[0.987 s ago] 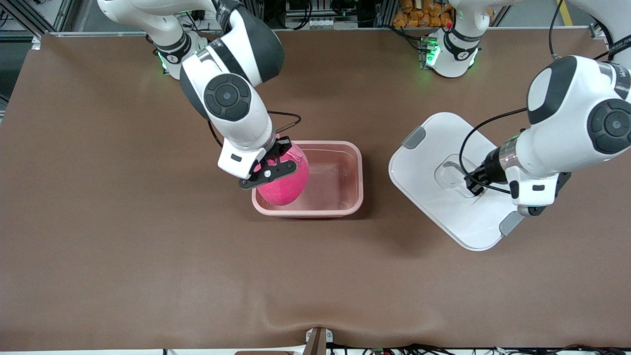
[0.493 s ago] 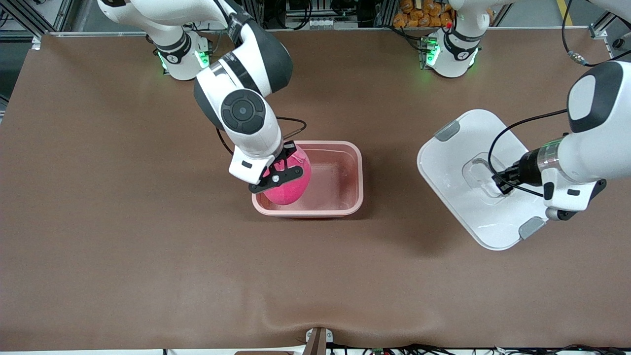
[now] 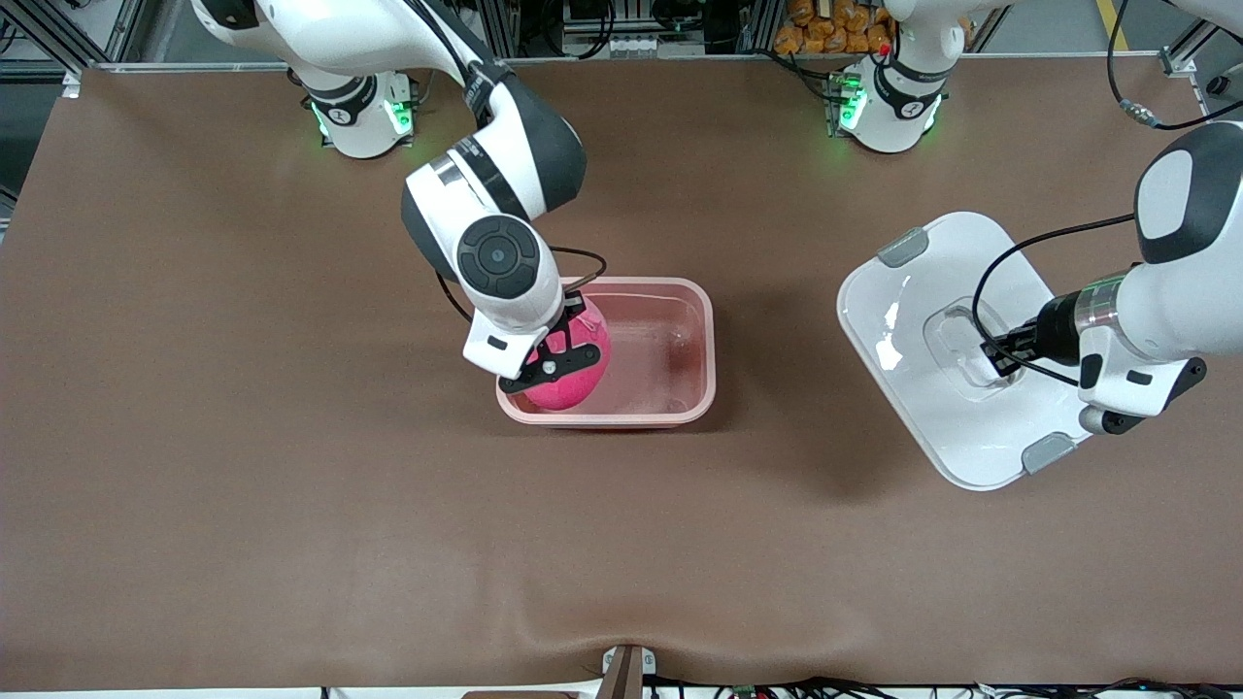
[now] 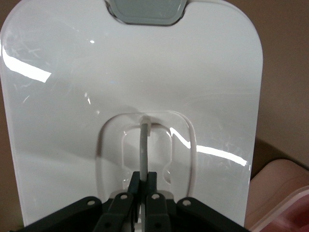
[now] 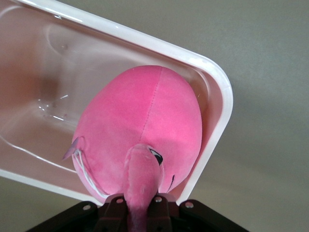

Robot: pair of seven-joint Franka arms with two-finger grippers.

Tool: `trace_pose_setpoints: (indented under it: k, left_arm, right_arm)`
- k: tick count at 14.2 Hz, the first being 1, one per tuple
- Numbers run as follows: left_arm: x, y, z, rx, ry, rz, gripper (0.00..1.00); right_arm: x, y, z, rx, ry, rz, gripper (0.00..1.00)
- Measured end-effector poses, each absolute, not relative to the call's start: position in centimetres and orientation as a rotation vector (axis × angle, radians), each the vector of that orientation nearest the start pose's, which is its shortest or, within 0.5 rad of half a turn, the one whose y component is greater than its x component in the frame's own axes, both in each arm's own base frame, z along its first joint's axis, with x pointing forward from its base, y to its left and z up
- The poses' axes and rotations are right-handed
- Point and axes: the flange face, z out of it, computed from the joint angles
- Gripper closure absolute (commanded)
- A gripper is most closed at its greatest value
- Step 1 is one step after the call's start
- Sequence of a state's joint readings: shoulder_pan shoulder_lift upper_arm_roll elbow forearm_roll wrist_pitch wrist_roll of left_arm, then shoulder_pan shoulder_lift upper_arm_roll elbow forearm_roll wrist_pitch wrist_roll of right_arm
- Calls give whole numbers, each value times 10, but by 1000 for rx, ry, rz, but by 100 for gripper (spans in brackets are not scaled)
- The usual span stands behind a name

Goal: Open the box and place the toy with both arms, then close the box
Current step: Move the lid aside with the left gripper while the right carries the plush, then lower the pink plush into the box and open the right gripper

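The brown table (image 3: 291,485) carries the work. At about nine o'clock from the middle of the front view, the right arm (image 3: 495,204) reaches down from its base at the top edge, and the right gripper (image 3: 552,361) hangs in the box (image 3: 701,320) at the end toward the right arm's side. Its fingers are clamped on the toy (image 3: 581,361); the right wrist view shows them pinching a lighter pink limb or snout of the plush (image 5: 140,188) while the round hot-pink body sits low inside the tub (image 5: 212,82), against the corner wall. A thin white thread hangs at the toy's side. The box is open, translucent pink, and rests on the table near the centre, with the rest of its floor bare.

At about three o'clock from the box, well apart from it, the lid (image 3: 913,320) is held tilted over the table toward the left arm's end. It is white, with one grey clip (image 3: 903,248) at its eleven o'clock end and the other grey clip (image 3: 1048,452) at its five o'clock end. The left arm (image 3: 1185,291) comes in from the edge, and the left gripper (image 3: 1000,346) sits in the recessed centre of the lid. In the left wrist view its fingers (image 4: 133,186) are closed tight on the thin grey handle (image 4: 144,145) that stands up from the recess (image 4: 111,145).
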State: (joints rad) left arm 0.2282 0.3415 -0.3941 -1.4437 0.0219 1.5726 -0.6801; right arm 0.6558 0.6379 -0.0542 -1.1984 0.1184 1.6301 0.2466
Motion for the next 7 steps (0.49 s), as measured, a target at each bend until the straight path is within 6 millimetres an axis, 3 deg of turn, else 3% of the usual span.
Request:
trace_pose_setpoints:
  k: [7]
  left_arm:
    - [634, -51, 493, -3064, -745, 346, 100]
  right_arm:
    - [577, 440, 336, -3105, -572, 316, 100]
